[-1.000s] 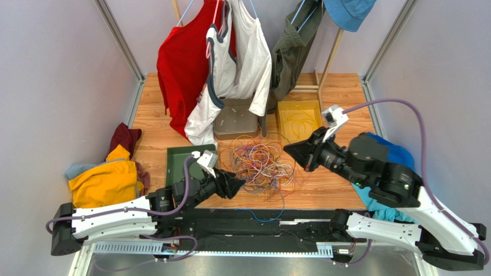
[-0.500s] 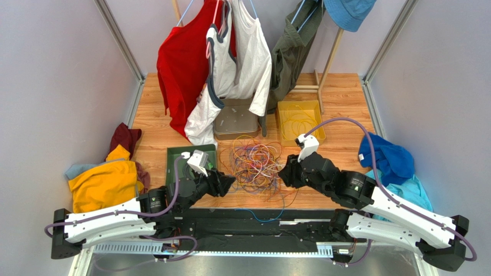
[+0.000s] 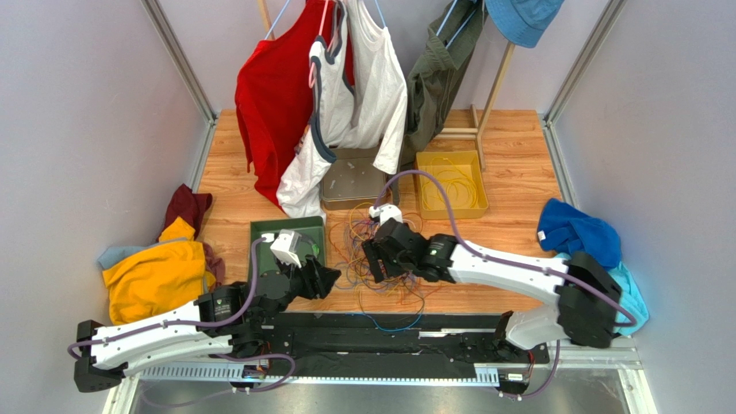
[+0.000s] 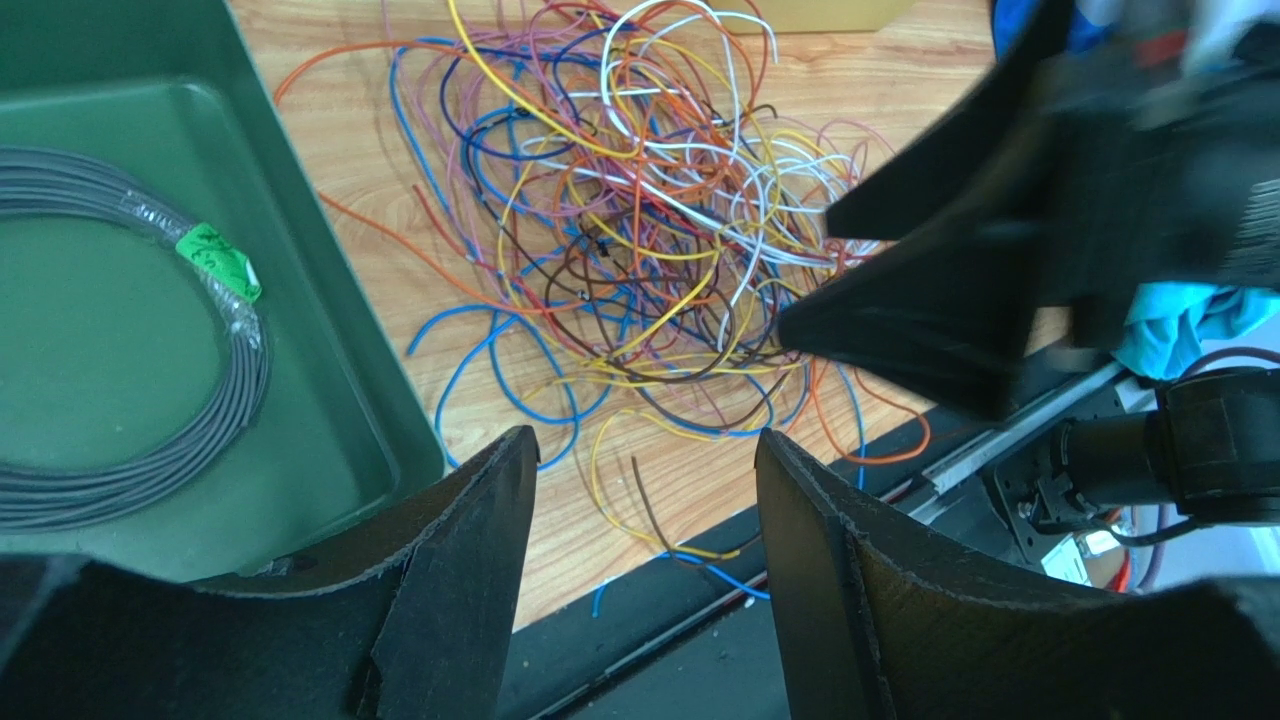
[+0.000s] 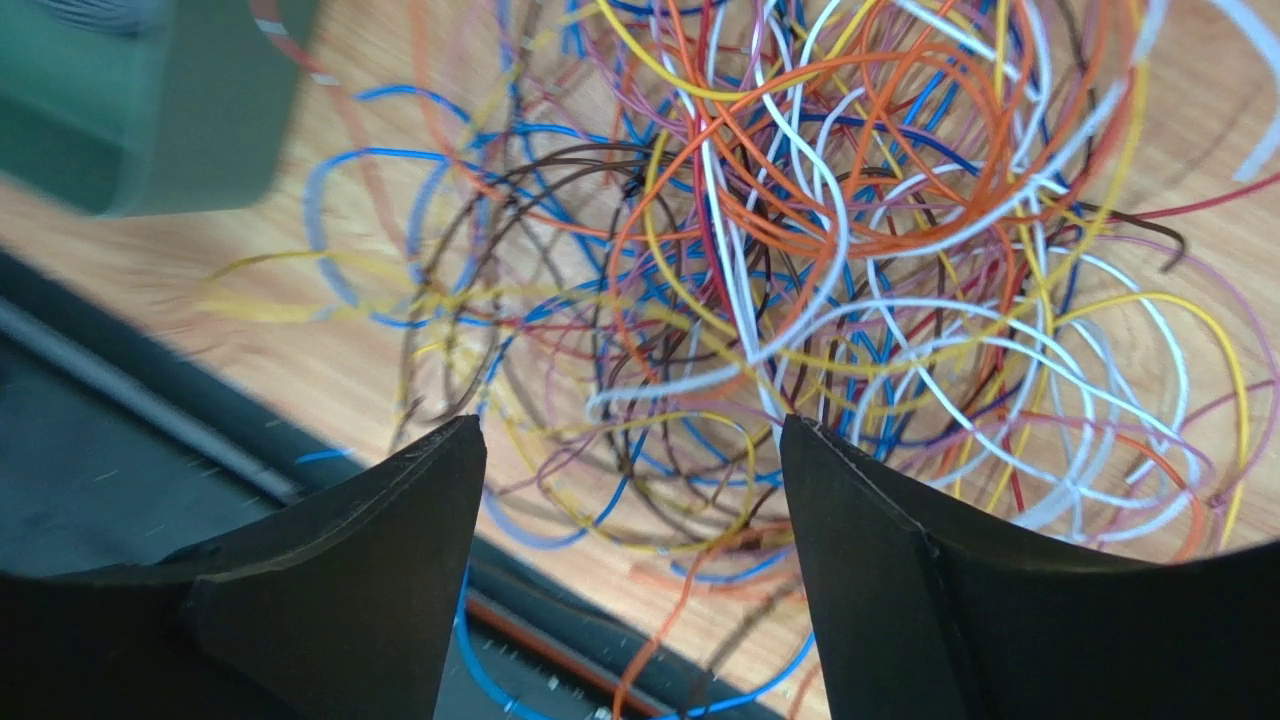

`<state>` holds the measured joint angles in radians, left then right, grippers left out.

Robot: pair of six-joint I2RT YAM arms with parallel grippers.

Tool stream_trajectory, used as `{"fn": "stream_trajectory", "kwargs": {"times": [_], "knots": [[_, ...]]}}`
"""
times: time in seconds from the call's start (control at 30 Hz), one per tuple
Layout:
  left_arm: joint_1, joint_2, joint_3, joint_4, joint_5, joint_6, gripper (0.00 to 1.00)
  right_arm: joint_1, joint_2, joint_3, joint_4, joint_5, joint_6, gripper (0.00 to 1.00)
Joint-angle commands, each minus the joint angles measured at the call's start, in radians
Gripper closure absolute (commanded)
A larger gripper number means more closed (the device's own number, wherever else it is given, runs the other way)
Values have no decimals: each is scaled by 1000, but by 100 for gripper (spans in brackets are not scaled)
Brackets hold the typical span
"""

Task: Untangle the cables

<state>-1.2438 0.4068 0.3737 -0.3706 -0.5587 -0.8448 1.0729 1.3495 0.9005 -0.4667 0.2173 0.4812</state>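
Though the top view shows yellow loops (image 3: 453, 185) already in the yellow tray (image 3: 418, 185), most cables (image 3: 352, 257) lie snarled mid-table, partly hidden under the right gripper (image 3: 373, 259). From the left wrist, the left gripper (image 4: 646, 450) hangs open and empty beside the snarl, a grey coil (image 4: 248, 398) in the green tray (image 4: 323, 330). From the right wrist, open empty jaws hover over the blurred-edged knot; sorting looks barely begun.
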Motion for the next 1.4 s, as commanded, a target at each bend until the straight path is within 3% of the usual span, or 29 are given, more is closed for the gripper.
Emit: {"fn": "stream_trajectory", "kwargs": {"times": [0.0, 0.13, 0.2, 0.23, 0.33, 0.6, 0.8, 0.87, 1.0, 1.13, 1.37], "knots": [[-3, -14, 13, -31, 6, -25, 36, 4, 137, 93, 4, 89, -21, 23], [-3, -14, 5, -36, 8, -27, 36, 4, 235, 106, -15, 123, -18, 30], [-3, -16, 2, -30, 8, -30, 36, 1, 247, 107, -18, 139, -15, 50], [-3, -16, 1, -30, 8, -28, 36, 2, 240, 103, -20, 145, -12, 68], [-3, -20, 4, -28, 10, -25, 36, 2, 174, 101, -35, 166, -9, 100], [-3, -82, 13, 40, 16, 42, 36, 97, -322, 244, -147, 194, -85, 100], [-3, -86, 85, 180, 36, 243, 35, 116, -470, 530, -321, 74, -109, 100], [-3, -79, 119, 190, 33, 305, 35, 116, -492, 540, -369, 73, -102, 100], [-3, -77, 191, 214, 6, 380, 34, 116, -605, 407, -354, 88, -84, 100], [-3, -63, 238, 242, 25, 435, 33, 116, -697, 165, -291, 110, -47, 100], [-3, 122, 243, 461, 278, 515, 31, 116, -744, 52, -202, 53, -16, 100]]}}
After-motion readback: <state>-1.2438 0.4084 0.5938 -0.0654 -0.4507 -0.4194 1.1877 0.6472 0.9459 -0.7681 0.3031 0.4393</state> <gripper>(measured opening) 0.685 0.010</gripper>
